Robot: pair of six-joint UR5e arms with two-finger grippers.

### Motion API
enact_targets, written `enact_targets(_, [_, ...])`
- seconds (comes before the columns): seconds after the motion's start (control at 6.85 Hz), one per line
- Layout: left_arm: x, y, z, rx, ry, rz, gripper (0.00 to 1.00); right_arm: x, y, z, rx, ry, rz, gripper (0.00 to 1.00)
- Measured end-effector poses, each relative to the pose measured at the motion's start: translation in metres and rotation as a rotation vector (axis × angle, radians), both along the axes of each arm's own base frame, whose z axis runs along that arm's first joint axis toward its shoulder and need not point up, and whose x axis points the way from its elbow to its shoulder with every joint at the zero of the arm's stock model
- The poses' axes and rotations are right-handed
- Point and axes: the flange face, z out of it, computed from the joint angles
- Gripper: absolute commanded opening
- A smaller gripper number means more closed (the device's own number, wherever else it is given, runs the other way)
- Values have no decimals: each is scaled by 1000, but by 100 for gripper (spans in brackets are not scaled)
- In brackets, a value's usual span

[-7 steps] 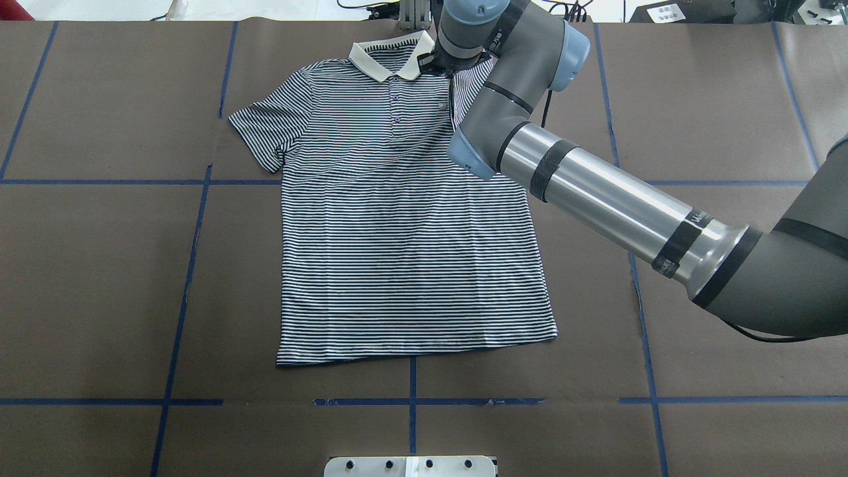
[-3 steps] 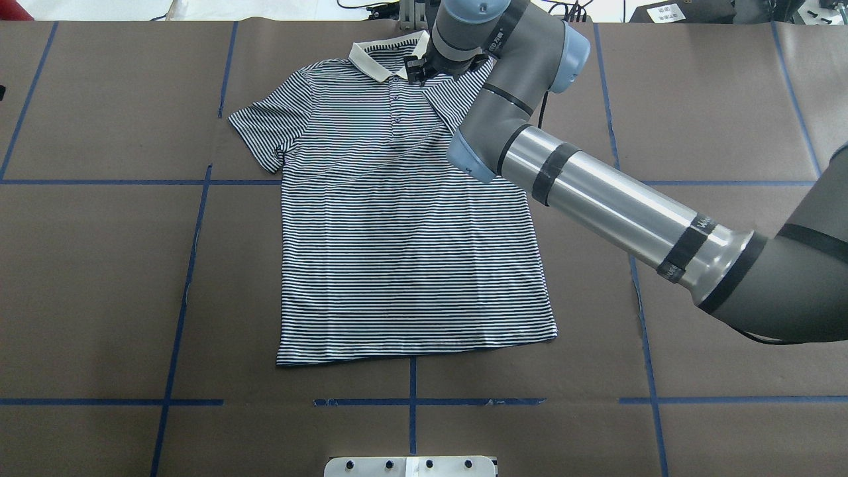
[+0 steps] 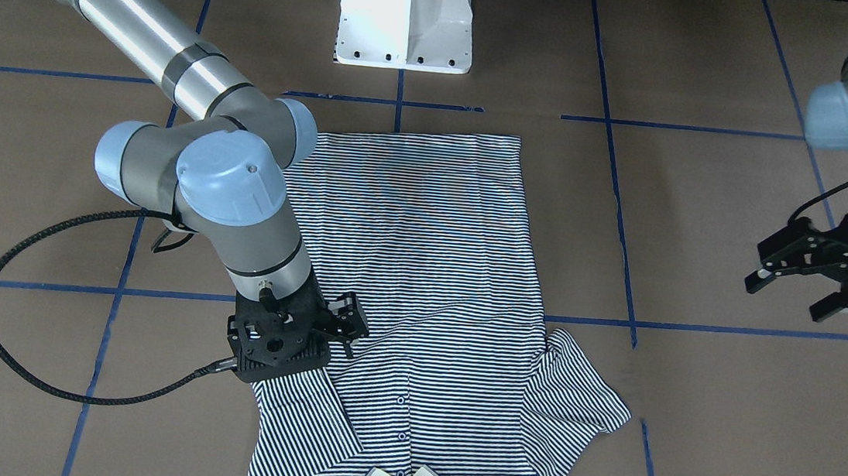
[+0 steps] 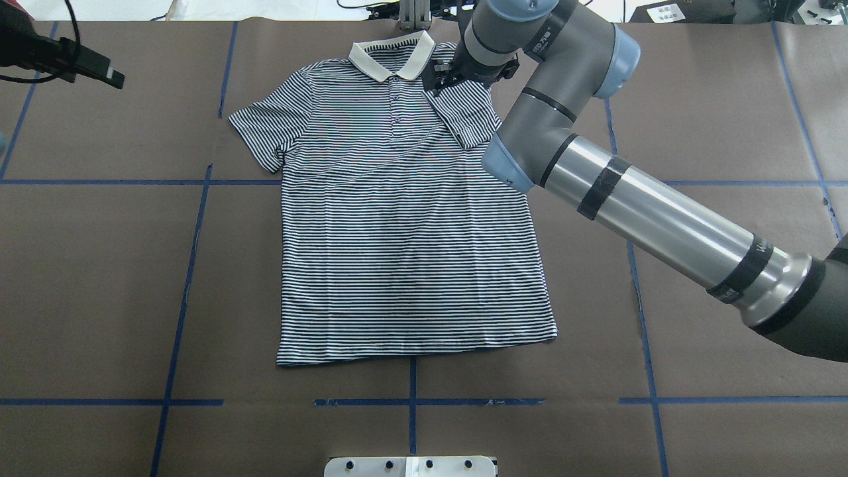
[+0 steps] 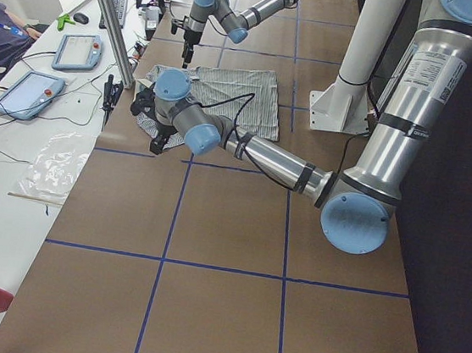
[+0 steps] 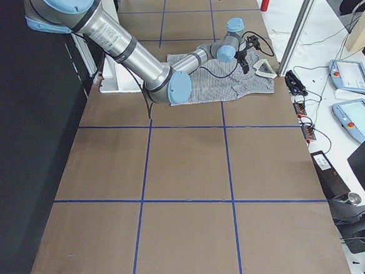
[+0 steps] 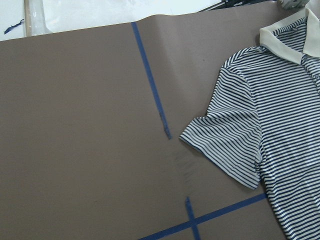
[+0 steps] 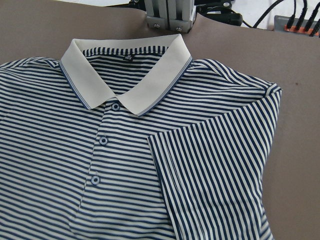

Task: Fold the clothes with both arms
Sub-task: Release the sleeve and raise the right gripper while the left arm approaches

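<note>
Far left first: the black two-finger left hand [image 3: 788,295] hangs above the bare brown paper-covered bench [image 4: 99,265], fingers spread wide, nothing between them. Look right from it and the first cloth you meet is the outspread sleeve [image 4: 265,129] of the short-sleeved polo shirt [image 4: 404,252] in thin navy-and-white stripes. That's the relation that counts. The sleeve lies well apart from the left hand, to its right and a little nearer the robot, and this hand is by far the nearer of the two to it. The shirt lies flat, face up, its long axis running from the plain cream collar [image 4: 391,59] at the far edge to the hem [image 4: 411,348] on the robot's side, so the sleeve juts sideways toward the left arm. Carrying on right, the other sleeve [image 4: 464,116] is already folded in across the chest, lying flat. Beside it the black right hand [image 4: 447,78] hovers over that shoulder, next to the collar. No cloth appears pinched in it, though how far it is open I cannot tell. My read: the outspread sleeve's fold comes next, a reach right and down for the left hand.
</note>
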Motion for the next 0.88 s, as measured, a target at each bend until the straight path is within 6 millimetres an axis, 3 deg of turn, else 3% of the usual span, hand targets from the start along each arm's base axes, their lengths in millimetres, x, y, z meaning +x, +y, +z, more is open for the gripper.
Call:
enact_targets(0.15, [44,-5,-22,-38,-1,-45,100,44,-7,-6,-81,22,-4,100])
enact_targets(0.29, [83,-14,-35,-79,-6,-98,100,91,-21,10,-165,5,-35,100])
enact_targets(0.44, [109,-28,-36,-124,-6,-152,100,129,-30,37,-209,-20,-75,100])
enact_targets(0.58, [125,-47,-23,-162,2,-221,100,154,-28,58,-209,-39,-110,100])
enact_targets(0.88, [169,-74,16,-163,-49,-364,100,181,-8,77,-174,-29,-101,100])
